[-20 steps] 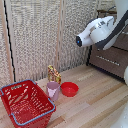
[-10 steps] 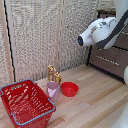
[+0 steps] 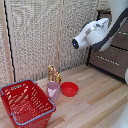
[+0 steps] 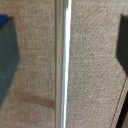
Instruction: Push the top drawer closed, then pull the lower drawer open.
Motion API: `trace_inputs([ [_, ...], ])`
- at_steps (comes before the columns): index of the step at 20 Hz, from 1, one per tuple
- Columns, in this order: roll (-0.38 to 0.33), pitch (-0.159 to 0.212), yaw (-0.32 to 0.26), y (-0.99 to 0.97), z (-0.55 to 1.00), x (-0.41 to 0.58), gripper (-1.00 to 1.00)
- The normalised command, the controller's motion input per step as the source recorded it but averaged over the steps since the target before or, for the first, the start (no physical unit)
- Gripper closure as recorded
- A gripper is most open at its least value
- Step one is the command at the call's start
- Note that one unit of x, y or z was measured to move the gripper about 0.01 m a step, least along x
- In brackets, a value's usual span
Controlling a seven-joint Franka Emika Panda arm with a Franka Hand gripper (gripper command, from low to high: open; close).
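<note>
From my station the exterior view shows the arm (image 3: 97,34) raised high at the exterior view's right, a white body with a dark round end facing the woven panel wall (image 3: 40,35). I can't make out the gripper itself there. In the wrist view two dark blurred shapes sit at the picture's edges — the gripper fingers (image 4: 9,55), standing well apart with nothing between them. The gripper (image 4: 67,55) faces the dresser's brown, fabric-textured drawer front and a pale vertical metal strip (image 4: 63,60) running the full height of that view.

The lower drawer (image 3: 110,61) is on the dresser at the exterior view's right edge, below the arm — a dark-brown front with a thin silvery bar handle, apparently flush with the dresser. The arm's body hides much of the fronts above it.

The floor (image 3: 95,100) is light wood planks. Well below the gripper stand a red wire basket with a blue rim (image 3: 25,102), a pink cup (image 3: 53,90), a red bowl (image 3: 69,89), and a yellowish patterned object (image 3: 53,74) behind the cup, too blurred to identify.
</note>
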Motion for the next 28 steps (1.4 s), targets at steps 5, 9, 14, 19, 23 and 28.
trace_inputs([
  [5, 0.085, -0.008, 0.022, 0.00, -0.38, 0.004, -1.00],
  [9, 0.134, -0.053, 0.015, 0.00, -0.42, 0.011, -1.00],
  [14, 0.180, -0.062, 0.015, 0.00, -0.37, 0.025, -1.00],
  [19, 0.161, -0.004, 0.005, 0.00, -0.46, 0.003, -1.00],
  [23, 0.109, 0.000, 0.002, 0.00, -0.55, -0.017, -1.00],
  [28, -0.008, 0.000, 0.027, 0.06, -0.35, -0.009, -1.00],
])
